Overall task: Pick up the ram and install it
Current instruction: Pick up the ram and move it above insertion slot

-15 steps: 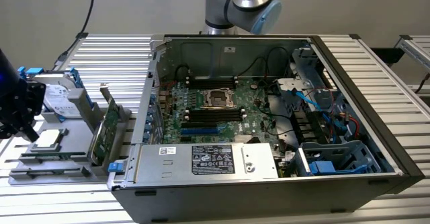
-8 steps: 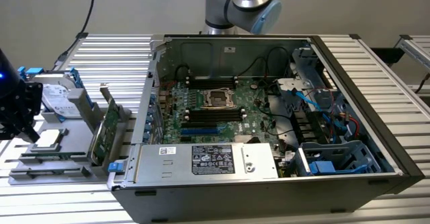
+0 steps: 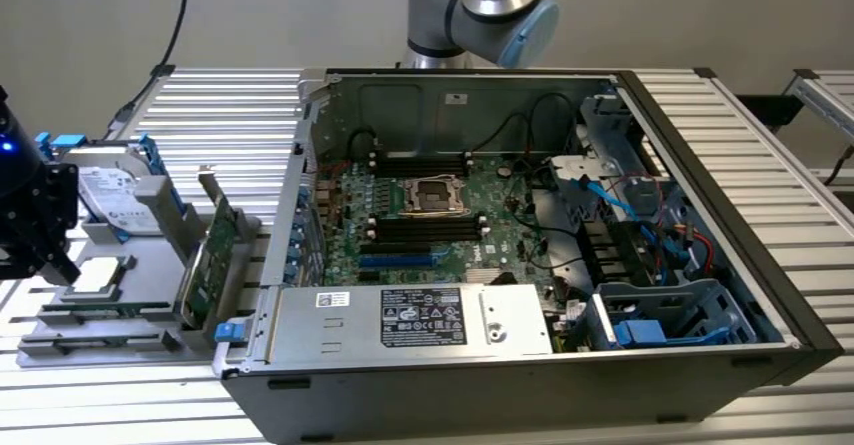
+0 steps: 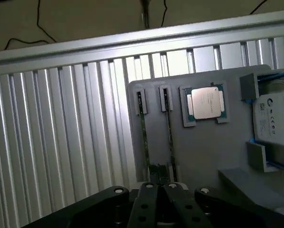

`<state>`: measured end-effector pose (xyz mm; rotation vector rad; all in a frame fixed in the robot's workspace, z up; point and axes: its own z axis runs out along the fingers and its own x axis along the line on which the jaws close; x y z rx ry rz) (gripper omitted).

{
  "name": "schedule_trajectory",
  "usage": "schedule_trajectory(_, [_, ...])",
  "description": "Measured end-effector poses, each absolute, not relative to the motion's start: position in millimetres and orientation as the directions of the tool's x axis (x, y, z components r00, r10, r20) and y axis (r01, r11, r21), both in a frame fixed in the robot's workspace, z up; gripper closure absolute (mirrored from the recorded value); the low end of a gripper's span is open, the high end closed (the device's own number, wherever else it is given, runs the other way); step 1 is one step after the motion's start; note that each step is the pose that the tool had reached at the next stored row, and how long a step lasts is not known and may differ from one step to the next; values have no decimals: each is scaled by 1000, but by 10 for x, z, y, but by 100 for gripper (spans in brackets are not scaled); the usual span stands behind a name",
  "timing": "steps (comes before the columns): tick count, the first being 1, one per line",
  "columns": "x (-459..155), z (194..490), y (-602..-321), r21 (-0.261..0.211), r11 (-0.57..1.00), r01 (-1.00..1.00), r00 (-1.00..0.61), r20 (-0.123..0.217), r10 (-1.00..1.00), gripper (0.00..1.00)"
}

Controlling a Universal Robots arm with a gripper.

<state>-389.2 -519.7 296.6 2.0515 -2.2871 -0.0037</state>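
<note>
Two ram sticks stand on edge in the slots of a grey holder tray (image 4: 203,147), one ram stick (image 4: 143,130) beside the other (image 4: 169,133). My gripper (image 4: 160,186) is shut, with nothing visibly between its fingers, and hangs over the near ends of those sticks. In the exterior view the black gripper (image 3: 54,263) is at the far left, above the tray (image 3: 160,350), and a ram stick (image 3: 96,311) lies low in its slot. The black memory slots (image 3: 424,228) sit on the motherboard inside the open computer case (image 3: 747,265).
A processor chip (image 4: 206,103) and a hard drive (image 4: 275,123) rest on the same tray. A tall green expansion card (image 3: 207,265) stands between tray and case. The case holds a power supply (image 3: 414,320), cables and a blue drive cage (image 3: 667,320). Ribbed aluminium table (image 4: 52,142) lies around.
</note>
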Motion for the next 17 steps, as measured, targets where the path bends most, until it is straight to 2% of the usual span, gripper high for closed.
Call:
schedule_trajectory(9, [-3897,2957,-5196,48,-18,-999,21,50,-999,88])
schedule_trajectory(11, [-3897,2957,-5196,48,-18,-999,21,50,-999,77])
schedule_trajectory(12, [-3897,2958,-5196,48,-18,-999,21,50,-999,77])
schedule_trajectory(13, [-3897,2958,-5196,48,-18,-999,21,50,-999,71])
schedule_trajectory(15, [-3905,2940,-5202,48,-18,-999,21,51,-999,71])
schedule_trajectory(16, [-3922,2920,-5206,48,-19,-999,21,50,-999,64])
schedule_trajectory(17, [-3937,2903,-5211,47,-19,-999,21,50,-999,64])
